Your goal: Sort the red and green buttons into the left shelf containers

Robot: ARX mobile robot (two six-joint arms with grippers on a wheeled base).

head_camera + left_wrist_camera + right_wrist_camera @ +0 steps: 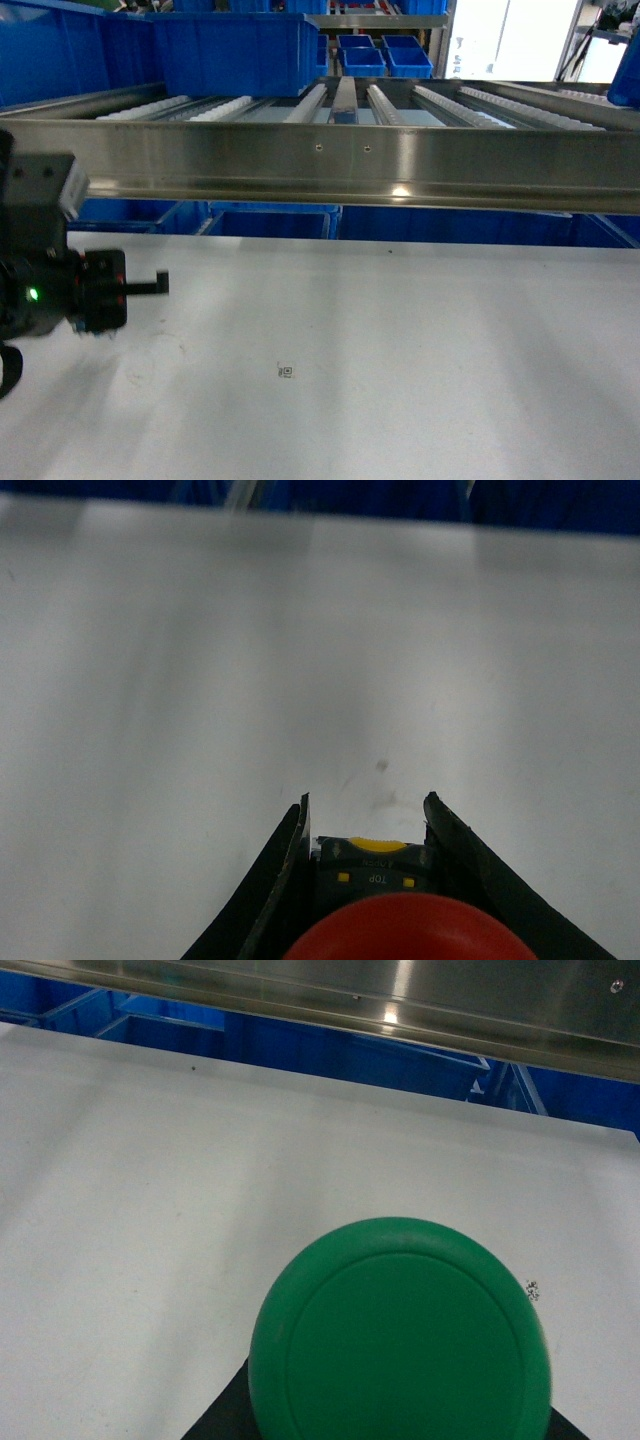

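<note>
My left gripper [365, 805] is shut on the red button [405, 930]. Its red mushroom cap faces the wrist camera, and the dark body with yellow marks sits between the black fingers [275, 880], just above the white table. In the head view this gripper [150, 285] hovers low at the far left. My right gripper [400, 1390] is out of the head view. In its wrist view the green button [400, 1330] fills the lower middle, cap toward the camera, with dark fingers [225, 1422] showing only at the bottom corners. Two large blue containers [60, 50] [235, 50] stand on the upper shelf at left.
A steel roller shelf with a thick front rail [360, 165] spans the view above the white table [400, 330]. Small blue trays [385, 55] sit far back. More blue bins [270, 220] stand under the shelf. A tiny printed mark [286, 371] lies on the table.
</note>
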